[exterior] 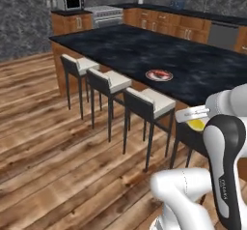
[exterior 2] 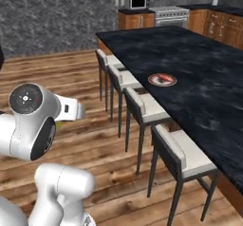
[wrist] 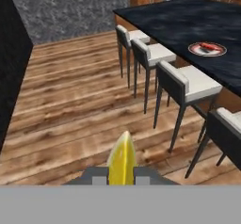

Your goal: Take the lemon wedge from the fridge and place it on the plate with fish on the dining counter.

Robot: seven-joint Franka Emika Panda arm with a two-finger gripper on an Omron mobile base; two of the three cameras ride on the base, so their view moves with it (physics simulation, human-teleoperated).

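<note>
Pincer clamped on tiny bright yellow crescent lemon wedge, out over wooden floor beside the stools, well apart from small round pale-rimmed plate with fish on black marbled stone tabletop; placing left.

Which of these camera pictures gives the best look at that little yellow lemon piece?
The hand view: the lemon wedge stands close up, pinched in the gripper. In the left base view it is a small yellow patch by the arm; in the right base view, a mere yellowish sliver behind a joint.
</note>
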